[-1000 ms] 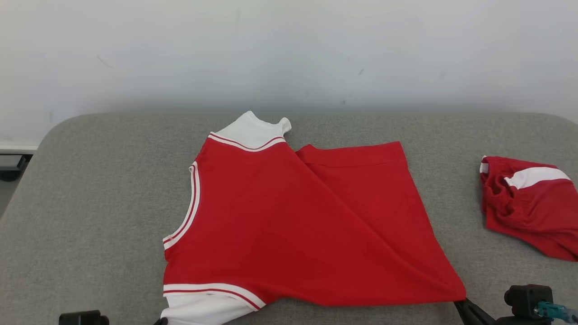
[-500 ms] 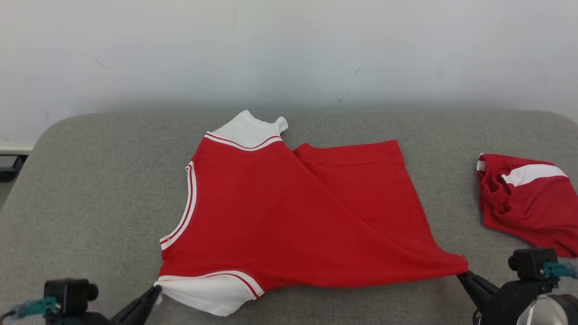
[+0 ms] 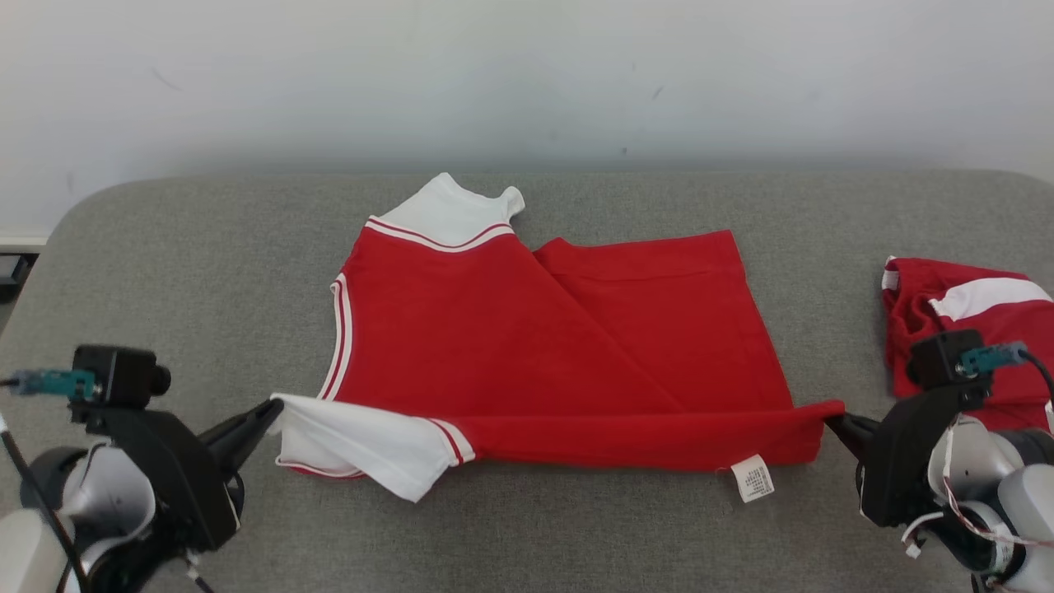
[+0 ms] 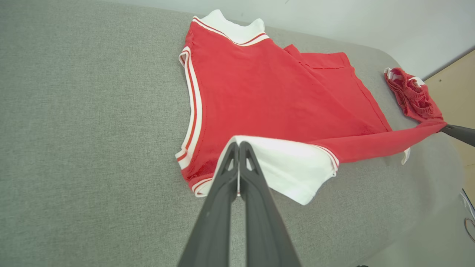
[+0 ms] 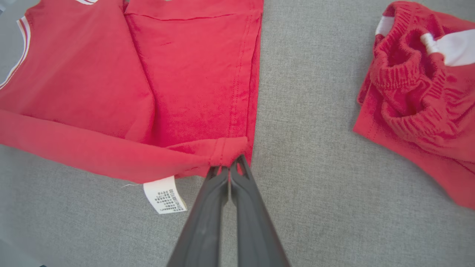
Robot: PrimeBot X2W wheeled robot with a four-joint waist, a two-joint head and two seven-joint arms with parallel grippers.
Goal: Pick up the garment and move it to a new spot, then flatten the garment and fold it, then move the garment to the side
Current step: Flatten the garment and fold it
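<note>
Reaching low from either side, our left gripper (image 3: 276, 409) and right gripper (image 3: 830, 422) clamp the garment (image 3: 510, 329); frame edges crop our forearms.

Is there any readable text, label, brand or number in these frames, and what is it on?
White care label, hanging from the folded edge of the red shirt: rows of small print, too small to read.
No other text, brand or number is visible.

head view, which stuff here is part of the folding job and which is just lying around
In the job: red shirt; left gripper, shut on its white sleeve; right gripper, shut on its hem corner.
Lying about: crumpled red shorts, far right.
</note>
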